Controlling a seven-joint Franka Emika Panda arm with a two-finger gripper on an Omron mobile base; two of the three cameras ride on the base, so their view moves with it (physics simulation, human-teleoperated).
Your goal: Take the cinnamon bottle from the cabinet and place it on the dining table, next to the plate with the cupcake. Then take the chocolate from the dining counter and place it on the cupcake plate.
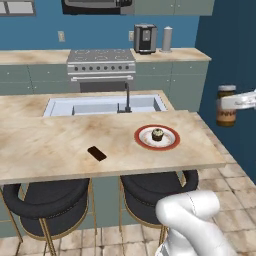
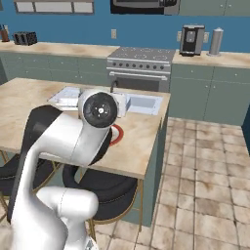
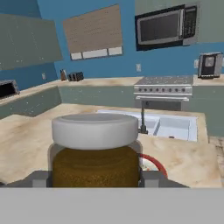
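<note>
Cinnamon bottle (image 1: 226,105) hangs in the air off the dining table's (image 1: 60,145) 3 o'clock edge in the left base view, pinched in the gripper (image 1: 235,102), whose fingers press its sides; in the hand view the bottle (image 3: 95,151), white cap up, sits clamped between them. On the table, the plate (image 1: 157,137) carries the cupcake (image 1: 157,134), and the chocolate (image 1: 96,153) lies at its 8 o'clock, well apart.

Sink (image 1: 100,105) with dark faucet (image 1: 127,98) set in the worktop (image 1: 45,142). Stove (image 1: 101,67) against back wall, coffee machine (image 1: 145,38) and grey canister (image 1: 166,39) right of it. Two dark stools (image 1: 47,202) under worktop edge; microwave (image 3: 166,27) above stove.
</note>
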